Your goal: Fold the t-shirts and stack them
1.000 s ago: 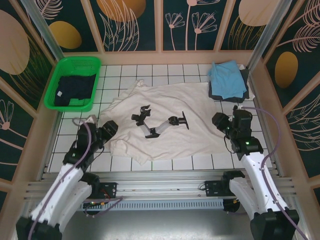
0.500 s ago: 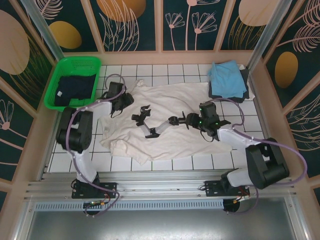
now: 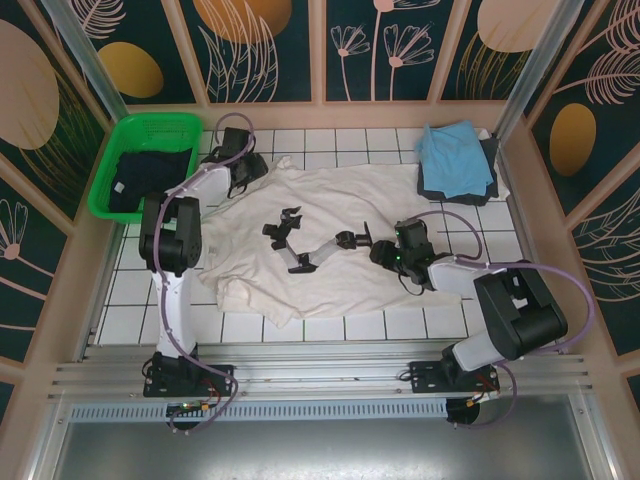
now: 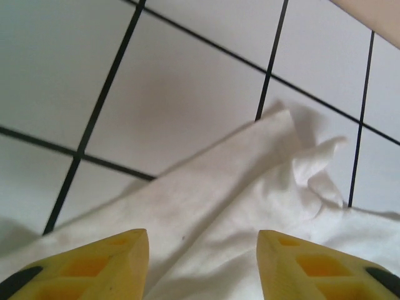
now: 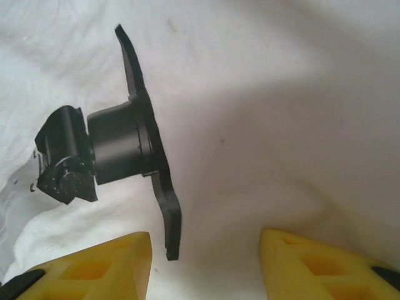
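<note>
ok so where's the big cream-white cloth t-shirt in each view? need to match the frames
Top external: large cream-white cloth t-shirt spread across mid-table, with a black and grey robot-arm print.
Left wrist: its wrinkled edge in the lower half, above the yellow fingers; white tiles beyond.
Right wrist: cloth all around the printed arm's long black end bar.
Shared landmark: that bar links top external and right wrist; the tile grid links top external and left wrist.

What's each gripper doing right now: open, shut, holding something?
Left gripper: open, empty, over the edge of the cream-white t-shirt.
Right gripper: open, empty, over the same shirt, beside its black robot-arm print.
</note>
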